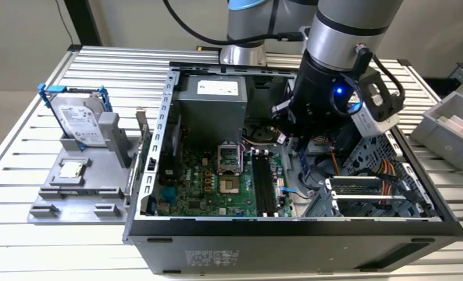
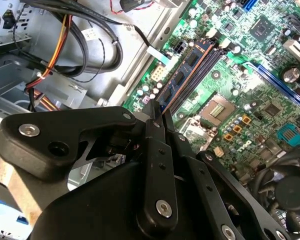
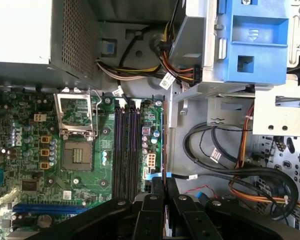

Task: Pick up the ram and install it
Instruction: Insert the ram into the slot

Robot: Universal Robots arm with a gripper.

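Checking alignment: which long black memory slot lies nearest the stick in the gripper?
The outermost long black slot, at the row's edge toward the black cables; the thin blue-green ram stick in the gripper hangs on that side.

A ribbed aluminium bench (image 1: 28,246) is spanning the scene, a grey bin (image 1: 450,126) sitting at the exterior view's right, beige floor (image 1: 4,111) showing beyond.

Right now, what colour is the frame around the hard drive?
Blue: the frame around the silver hard drive, clearest in the exterior view.
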